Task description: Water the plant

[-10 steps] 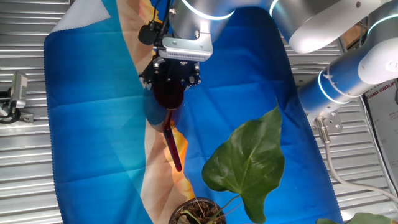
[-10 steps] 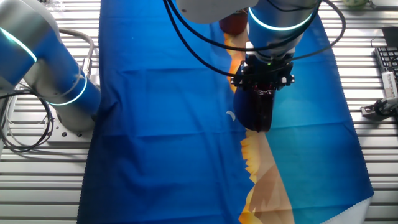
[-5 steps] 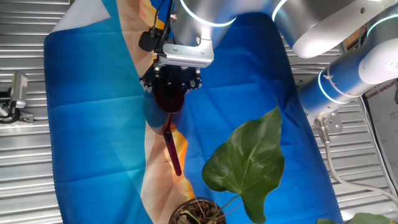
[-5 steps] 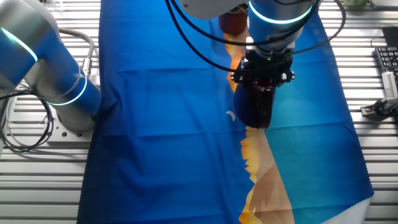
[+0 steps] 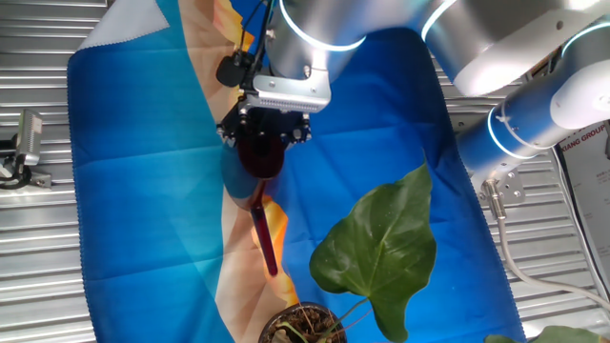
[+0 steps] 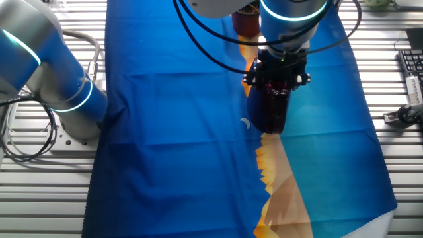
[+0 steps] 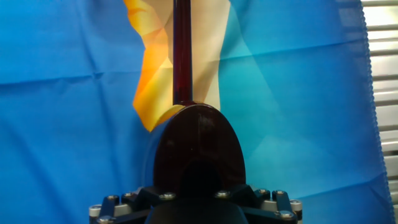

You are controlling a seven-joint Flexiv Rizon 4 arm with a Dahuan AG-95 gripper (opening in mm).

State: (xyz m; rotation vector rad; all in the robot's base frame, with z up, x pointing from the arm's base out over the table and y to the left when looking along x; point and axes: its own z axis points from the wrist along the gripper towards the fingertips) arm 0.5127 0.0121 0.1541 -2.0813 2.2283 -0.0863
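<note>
The plant shows in one fixed view: a large green heart-shaped leaf (image 5: 379, 250) on thin stems above a small round pot (image 5: 303, 324) of dark soil at the bottom edge. My gripper (image 5: 263, 133) is shut on the dark red watering can (image 5: 260, 154). The can hangs above the cloth, and its long spout (image 5: 264, 234) points toward the pot, ending a little short of it. In the other fixed view the gripper (image 6: 276, 76) holds the can (image 6: 271, 114) over the cloth's middle. The hand view shows the can's body (image 7: 198, 146) and spout (image 7: 181, 53); the fingers are hidden.
A blue, orange and beige cloth (image 5: 143, 162) covers the slatted metal table (image 5: 38, 248). The arm's base (image 6: 46, 73) stands at the left in the other fixed view. A dark red pot (image 6: 246, 21) shows behind the arm. A metal fixture (image 5: 24, 148) sits at the left edge.
The gripper with the watering can has moved a little toward the plant's pot; the spout tip is closer to the pot. The plant has not moved.
</note>
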